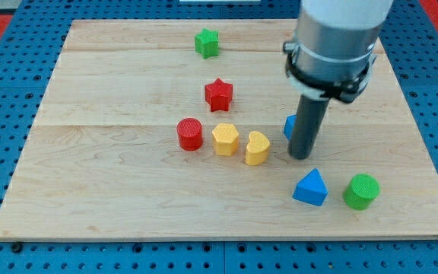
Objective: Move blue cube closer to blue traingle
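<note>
The blue cube (289,126) sits right of the board's centre, mostly hidden behind my dark rod; only its left edge shows. My tip (302,157) rests on the board just in front of the cube, at its lower right. The blue triangle (311,187) lies a short way below my tip, toward the view's bottom right.
A green cylinder (361,191) stands right of the blue triangle. A yellow heart (257,148), a yellow hexagon (225,139) and a red cylinder (190,134) form a row left of my tip. A red star (218,94) and a green star (207,43) lie higher up. The wooden board (90,183) ends near the triangle's lower side.
</note>
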Tool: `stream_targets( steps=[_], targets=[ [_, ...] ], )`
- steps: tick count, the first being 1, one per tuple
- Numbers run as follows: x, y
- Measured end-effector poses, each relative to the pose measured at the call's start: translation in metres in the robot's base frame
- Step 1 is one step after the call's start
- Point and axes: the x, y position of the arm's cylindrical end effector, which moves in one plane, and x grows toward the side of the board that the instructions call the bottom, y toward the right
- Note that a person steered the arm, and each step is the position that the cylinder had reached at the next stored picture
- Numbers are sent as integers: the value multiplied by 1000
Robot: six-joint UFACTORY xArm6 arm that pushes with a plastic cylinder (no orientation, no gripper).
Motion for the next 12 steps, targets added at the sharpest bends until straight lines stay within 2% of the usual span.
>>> stream_targets(
  steps=[1, 2, 3, 5, 6, 7, 8, 9, 10, 11, 12],
  targets=[
    [-24, 71],
    [-71, 75],
    [-69, 27],
    [-6, -11],
    [-14, -17],
    [-40, -25],
    [-49, -68],
    [-27, -91],
    [8, -70],
    [13, -52],
    [-15, -56]
  ],
)
